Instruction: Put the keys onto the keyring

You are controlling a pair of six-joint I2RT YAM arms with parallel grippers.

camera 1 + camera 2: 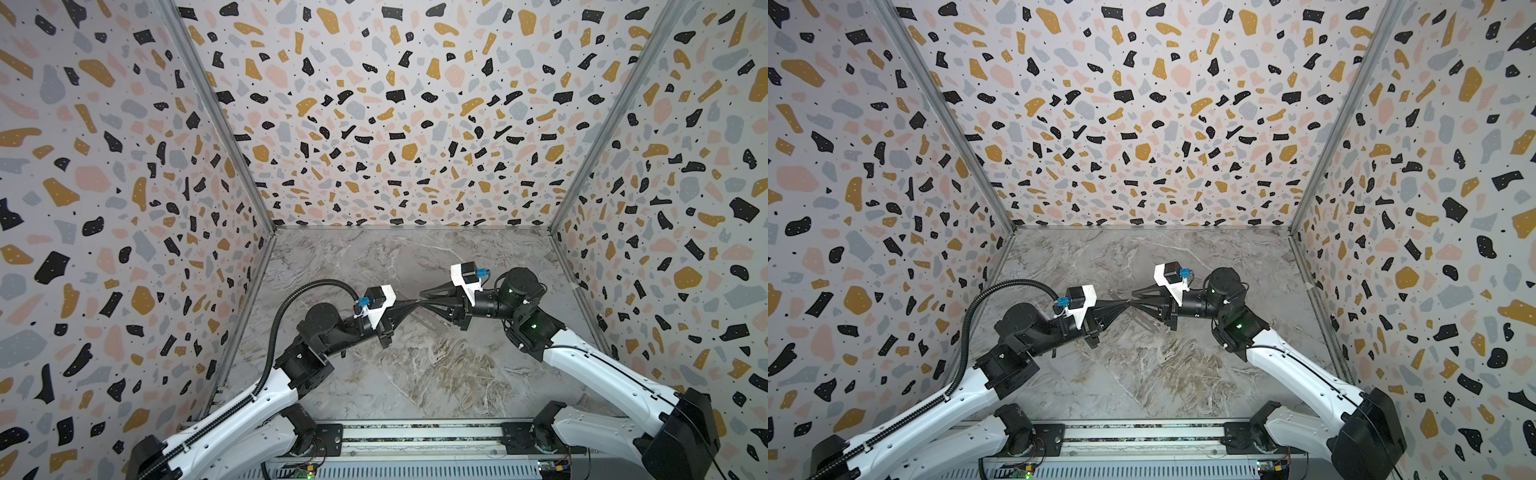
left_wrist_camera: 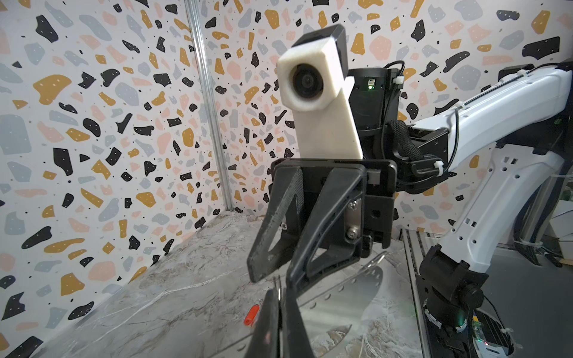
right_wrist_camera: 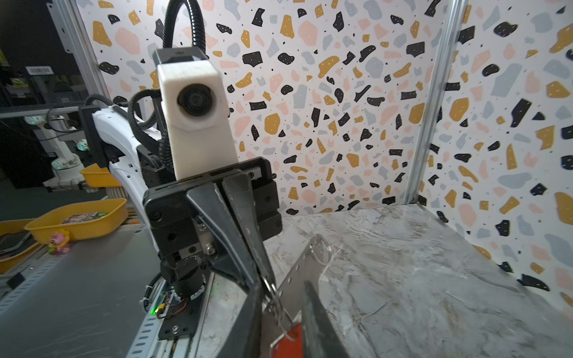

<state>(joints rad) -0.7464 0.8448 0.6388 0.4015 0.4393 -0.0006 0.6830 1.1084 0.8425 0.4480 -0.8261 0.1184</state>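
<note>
Two robot arms meet tip to tip over a marble table; in both top views the meeting point is too small to read. The left gripper is pinched together, apparently on a thin silvery wire loop of the first key; that key's red tag, cut off by the frame edge, hangs below the slightly parted fingers of the right gripper, and contact there is unclear. The second key lies on the table with only its red tag visible; the keyring hangs upright between the tips, partly hidden.
</note>
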